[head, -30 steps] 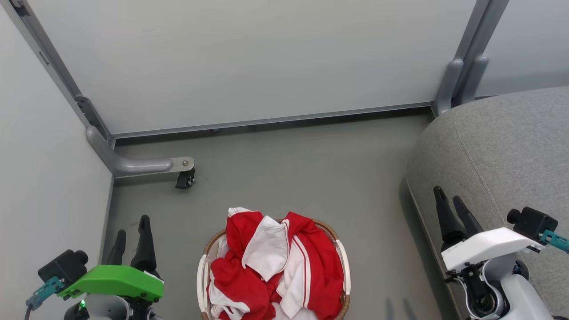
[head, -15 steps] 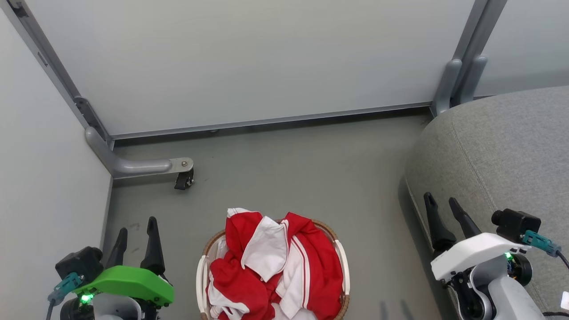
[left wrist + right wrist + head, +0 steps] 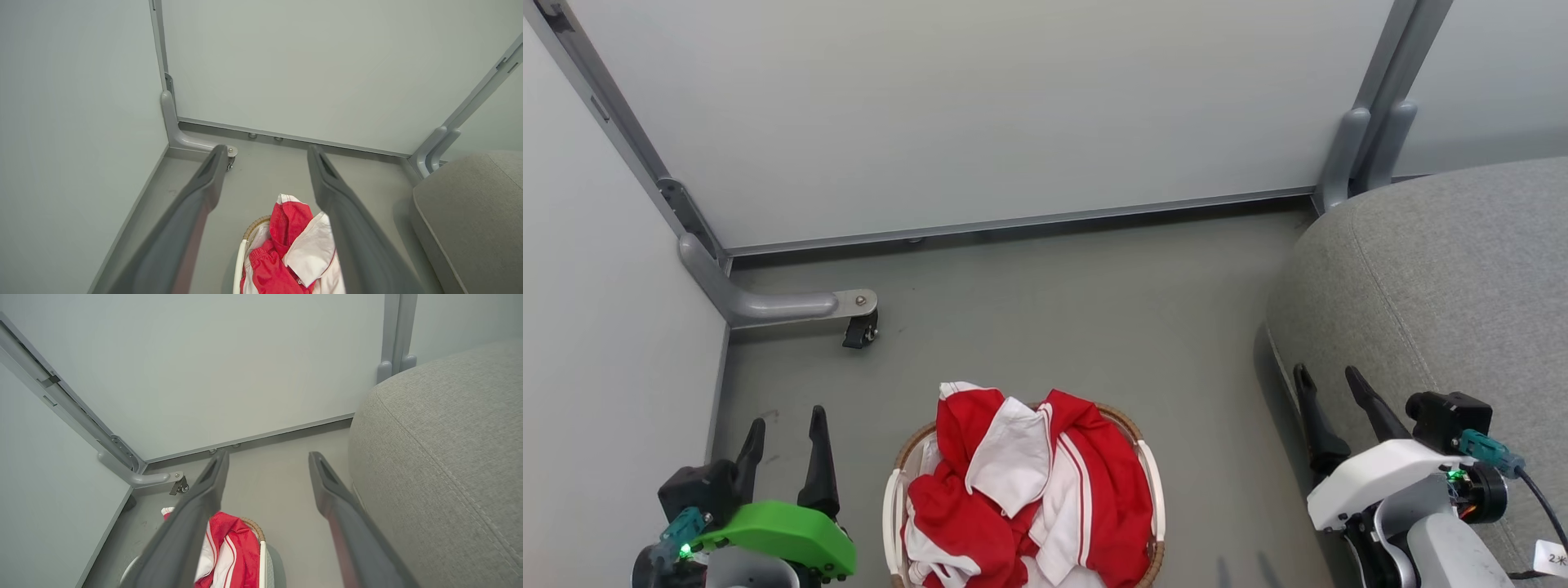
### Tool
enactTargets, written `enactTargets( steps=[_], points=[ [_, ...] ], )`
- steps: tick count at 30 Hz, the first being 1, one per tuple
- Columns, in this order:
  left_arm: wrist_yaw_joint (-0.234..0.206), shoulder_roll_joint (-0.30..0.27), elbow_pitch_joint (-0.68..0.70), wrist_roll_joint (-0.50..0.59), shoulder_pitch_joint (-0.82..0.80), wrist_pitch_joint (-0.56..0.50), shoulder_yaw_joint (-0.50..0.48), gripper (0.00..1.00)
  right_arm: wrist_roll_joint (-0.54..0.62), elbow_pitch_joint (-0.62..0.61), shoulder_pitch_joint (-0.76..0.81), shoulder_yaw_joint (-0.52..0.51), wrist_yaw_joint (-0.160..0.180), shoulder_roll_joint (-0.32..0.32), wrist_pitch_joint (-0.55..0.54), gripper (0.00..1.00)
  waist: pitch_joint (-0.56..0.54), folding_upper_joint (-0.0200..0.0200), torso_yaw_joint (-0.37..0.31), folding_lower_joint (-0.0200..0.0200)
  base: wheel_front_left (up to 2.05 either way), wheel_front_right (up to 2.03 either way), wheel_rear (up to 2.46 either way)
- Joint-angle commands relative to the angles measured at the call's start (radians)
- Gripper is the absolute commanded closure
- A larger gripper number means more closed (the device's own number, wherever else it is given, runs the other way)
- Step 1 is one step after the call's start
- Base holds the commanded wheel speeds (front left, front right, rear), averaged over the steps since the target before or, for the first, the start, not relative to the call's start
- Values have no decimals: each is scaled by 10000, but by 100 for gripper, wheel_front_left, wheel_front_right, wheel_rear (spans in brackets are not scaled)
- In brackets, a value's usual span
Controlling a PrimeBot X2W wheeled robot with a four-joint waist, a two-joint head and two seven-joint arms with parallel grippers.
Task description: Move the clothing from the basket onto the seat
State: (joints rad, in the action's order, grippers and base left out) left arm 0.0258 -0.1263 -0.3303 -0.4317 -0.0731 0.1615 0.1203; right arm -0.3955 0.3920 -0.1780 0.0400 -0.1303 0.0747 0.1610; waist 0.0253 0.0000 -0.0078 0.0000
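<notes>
Both arms have drawn back toward the bottom of the head view over the last second, and each pair of long dark fingers has stayed parted. The left gripper (image 3: 787, 418), under a bright green shell, hangs spread and empty over the smooth grey floor (image 3: 1054, 310). It is just left of the oval white plastic basket (image 3: 1153, 482) with a brown woven rim. The right gripper (image 3: 1326, 374), under a white shell, is also spread and empty. Its fingers show in front of the near edge of the large grey fabric-upholstered seat (image 3: 1462, 269).

By my judgement none of the task is done yet. All the soft red sports clothing (image 3: 1029, 490), with white panels and thin white stripes, lies heaped in the basket. It mounds above the rim, with one fold flopping over the far side. The seat stands to the robot's right, apart from the basket, and carries no garment on the part in view. Every piece is left to grip, lift and carry across.

The cloth looks limp and sleek, creased into loose folds that should bunch readily between fingers. The basket's walls look hard and glossy, and its rim looks coarse. The seat has a matte weave, a rounded edge and a stitched seam.
</notes>
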Motion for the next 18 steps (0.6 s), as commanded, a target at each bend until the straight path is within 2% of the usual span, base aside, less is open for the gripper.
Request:
enactTargets(
  steps=[1,18],
  points=[
    [-42,-78,91,250,21,113,16,0,280,0,-39,-22,-5,9,113,0,1,0,1,0,0,0,0],
    [113,187,114,1738,441,491,-91,0,1940,328,158,-124,-4,-116,493,0,-87,0,-56,0,0,0,0]
  ],
)
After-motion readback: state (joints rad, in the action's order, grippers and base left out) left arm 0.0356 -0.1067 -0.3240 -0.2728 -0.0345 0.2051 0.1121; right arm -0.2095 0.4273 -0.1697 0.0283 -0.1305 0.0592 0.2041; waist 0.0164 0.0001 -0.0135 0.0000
